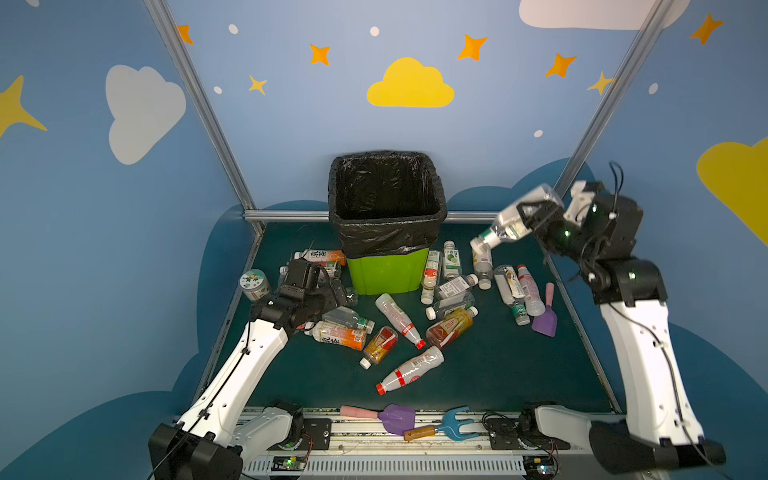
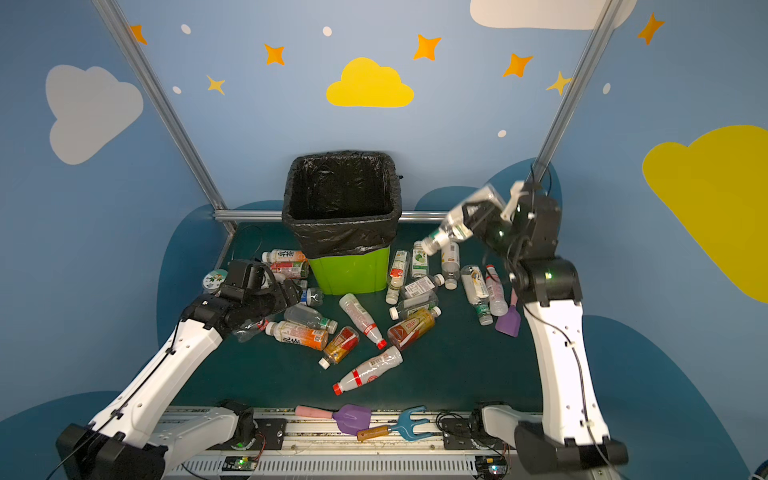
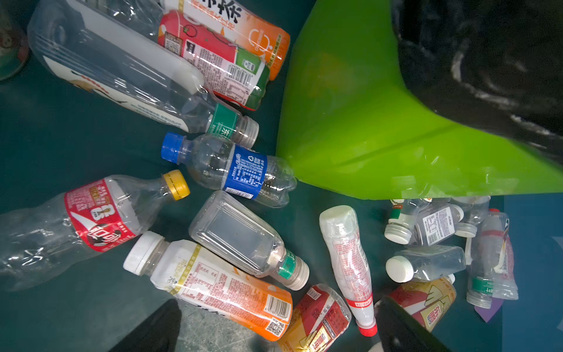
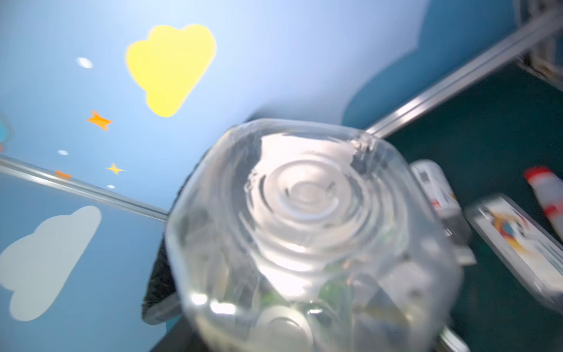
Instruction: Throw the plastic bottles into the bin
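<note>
Currently: right gripper (image 1: 536, 216) is opening, letting go of a clear bottle (image 1: 505, 226), white cap pointing down toward the bin (image 1: 386, 272). The bottle is in the air to the right of the bin, not over its mouth, above the loose bottles (image 1: 453, 266) lying on that side. Both top views agree. The right wrist view is motion-blurred: the clear bottle's ribbed base (image 4: 307, 219) fills the frame, the fingers are hidden behind it, and the label is unreadable.

Left gripper (image 1: 336, 293) sits low by the bin's left front corner, jaws wide apart, nothing between them. The left wrist view shows only the two fingertips (image 3: 152, 329), cut off by the frame edge. Ahead of them lies a blue-cap bottle (image 3: 228, 170), its base right against the bin's corner, with a yellow-cap bottle (image 3: 100, 213) just beside it. From above, the left arm covers most of that cluster; in a top view only part of the blue-cap bottle (image 2: 311, 296) shows.

Bin interior is black bag (image 1: 386, 195), too dark to tell what's inside. The remaining bottles lie flat on the dark green mat (image 1: 478, 374) in front of the bin and on both sides. The jar (image 1: 254, 284) is partly behind the left arm. The purple shovel (image 1: 545, 318) lies right of the pile; in a top view the right arm hides part of its handle.
</note>
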Motion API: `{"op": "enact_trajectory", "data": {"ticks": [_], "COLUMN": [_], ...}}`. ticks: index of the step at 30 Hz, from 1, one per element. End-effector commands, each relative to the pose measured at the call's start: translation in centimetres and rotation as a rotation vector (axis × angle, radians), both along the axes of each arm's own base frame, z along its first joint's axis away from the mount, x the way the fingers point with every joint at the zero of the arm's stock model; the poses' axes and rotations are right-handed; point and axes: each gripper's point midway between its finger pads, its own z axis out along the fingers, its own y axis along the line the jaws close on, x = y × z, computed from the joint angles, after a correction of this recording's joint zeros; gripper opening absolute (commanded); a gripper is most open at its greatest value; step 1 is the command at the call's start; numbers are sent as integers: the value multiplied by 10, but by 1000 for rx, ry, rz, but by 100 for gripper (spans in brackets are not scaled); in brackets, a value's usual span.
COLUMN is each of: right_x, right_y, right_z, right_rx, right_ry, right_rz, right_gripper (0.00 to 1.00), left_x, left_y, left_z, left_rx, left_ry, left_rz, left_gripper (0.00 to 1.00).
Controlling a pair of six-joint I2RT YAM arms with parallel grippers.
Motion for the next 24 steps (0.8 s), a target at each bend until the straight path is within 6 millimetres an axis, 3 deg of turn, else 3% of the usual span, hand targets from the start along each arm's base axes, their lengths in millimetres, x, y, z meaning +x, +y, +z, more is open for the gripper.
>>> {"op": "enact_trajectory", "data": {"ticks": [1,2,3,5,9,14,17,20,24], "right_x": [31,51,59,81,92,54,25,2,-21], "right_y": [73,97,110,122,100,46,11,-5,-11], "right_z": [82,74,83,85,72,83,69,45,-10], "right_rx": [-41,-54,-38,34,51,23,3,-45,-129], "right_ry": [-236,-209,-233,-253,-185,-295,-277,-224,-94], "right_rz": [191,240,269,296,279,166,104,88,106], "right_gripper": [63,68,73,85,93,93,93,92,91], "left_x": [-6,-6,-7,-8,-16,-30,-35,-38,-43], "left_y": [5,5,5,6,14,30,35,40,47], "left_z": [0,1,1,4,10,9,6,-4,-24], "left_rx": [-5,-10,-15,-20,-6,3,-13,-17,-33], "left_ry": [35,39,42,50,56,50,61,101,175], "left_rz": [12,15,18,23,43,95,128,161,209], "left_gripper": [100,100,100,100,100,100,100,98,98]}}
